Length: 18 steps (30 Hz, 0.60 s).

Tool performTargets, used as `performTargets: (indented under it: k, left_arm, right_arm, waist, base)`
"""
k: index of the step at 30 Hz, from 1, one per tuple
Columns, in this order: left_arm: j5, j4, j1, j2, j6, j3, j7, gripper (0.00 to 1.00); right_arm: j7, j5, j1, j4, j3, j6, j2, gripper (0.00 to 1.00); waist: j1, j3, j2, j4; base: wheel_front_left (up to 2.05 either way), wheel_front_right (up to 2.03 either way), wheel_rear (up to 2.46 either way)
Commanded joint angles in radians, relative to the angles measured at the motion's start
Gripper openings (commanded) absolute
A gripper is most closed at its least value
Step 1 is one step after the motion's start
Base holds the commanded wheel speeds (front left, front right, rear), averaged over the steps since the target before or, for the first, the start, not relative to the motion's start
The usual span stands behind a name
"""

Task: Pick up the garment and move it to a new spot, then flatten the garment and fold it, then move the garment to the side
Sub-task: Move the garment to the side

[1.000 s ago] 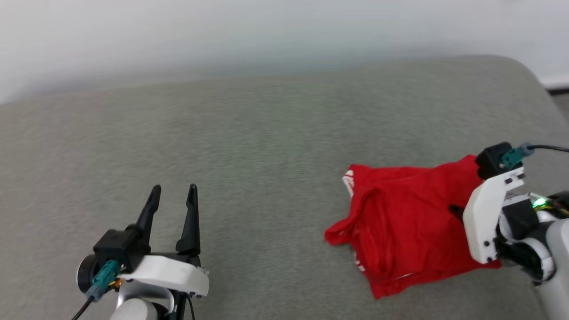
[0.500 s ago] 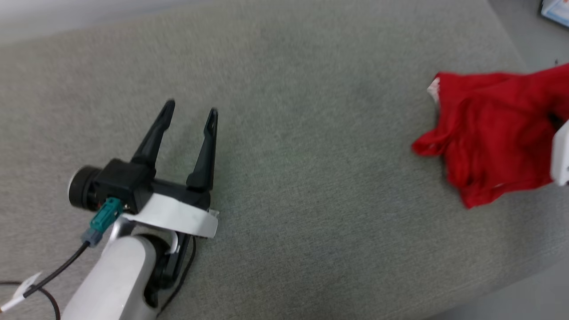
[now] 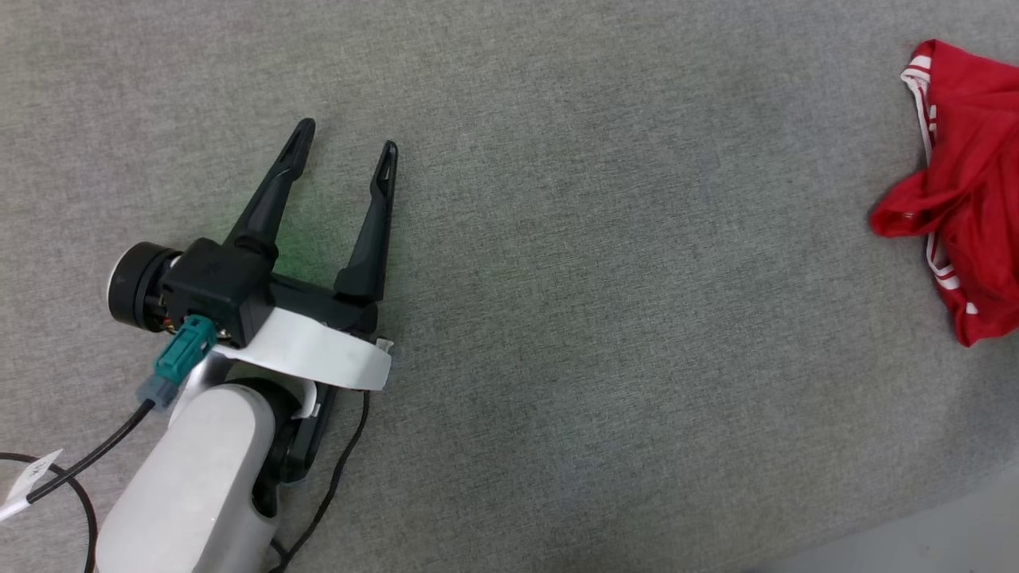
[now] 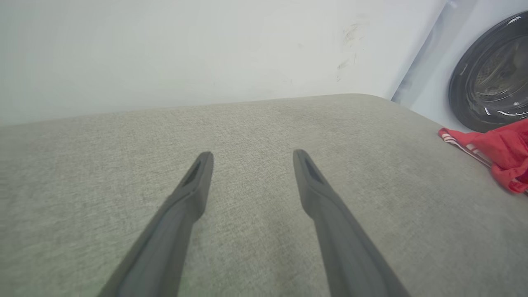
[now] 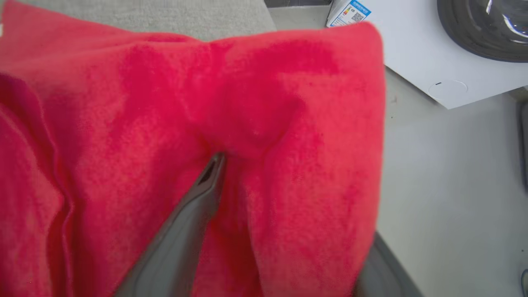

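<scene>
A broad grey woven upholstered surface (image 3: 557, 334) runs under both my arms. Pale floor (image 5: 437, 177) lies beyond its right-hand edge, and a white washing machine (image 4: 491, 78) with a dark round door stands past that. The garment (image 3: 971, 199), a thin red jersey T-shirt with red-and-white striped trim, sits at the far right of the surface, close to that edge and well apart from my left arm; it is already folded into a rough packet. My left gripper (image 3: 348, 135) hovers low over the grey weave near the left side, jaws spread wide and empty. My right gripper (image 5: 258, 165) is buried in the red cloth with its jaws standing wide too. A fold sags down between them, and the fabric drapes over the outer side so that only one dark finger (image 5: 185, 231) shows clearly. The trouble I expect is in getting that hand out. This soft jersey clings, and if a fold rides along on a finger as I draw back, the whole bundle could be dragged toward the edge and spill onto the floor. At the least it would twist further, which would spoil the folding.
</scene>
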Motion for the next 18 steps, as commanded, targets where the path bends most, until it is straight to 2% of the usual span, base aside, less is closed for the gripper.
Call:
performTargets:
  k: [1,6,9,13,18]
  left_arm:
    - [-0.002,0.007,-0.011,0.002,-0.002,0.002,-0.009,1.0]
    - [-0.023,0.048,0.024,-0.013,-0.003,-0.001,-0.037,1.0]
    - [-0.032,0.064,0.045,-0.024,0.002,-0.003,-0.047,1.0]
    - [-0.059,0.102,0.106,-0.049,0.019,0.003,-0.073,1.0]
    - [-0.095,0.139,0.187,-0.068,0.038,0.021,-0.093,1.0]
  right_arm:
    - [-0.049,-0.042,-0.015,0.018,-0.041,-0.002,0.001,1.0]
    - [-0.148,-0.142,0.011,0.028,-0.127,-0.002,0.016,1.0]
    - [-0.166,-0.155,0.036,0.011,-0.144,-0.002,0.027,1.0]
    - [-0.192,-0.165,0.102,-0.054,-0.14,-0.002,0.06,1.0]
    - [-0.202,-0.137,0.232,-0.198,-0.093,-0.002,0.12,1.0]
  waist:
    - [-0.0002,-0.015,0.0,-0.002]
    - [-0.0002,-0.096,0.0,-0.004]
    - [-0.0002,-0.141,0.0,0.0]
    - [-0.0002,-0.241,0.0,0.014]
    - [-0.0002,-0.345,0.0,0.051]
  base:
    - [0.0,0.0,0.0]
    - [0.0,0.0,0.0]
    - [0.0,0.0,0.0]
    - [0.0,0.0,0.0]
    - [0.0,0.0,0.0]
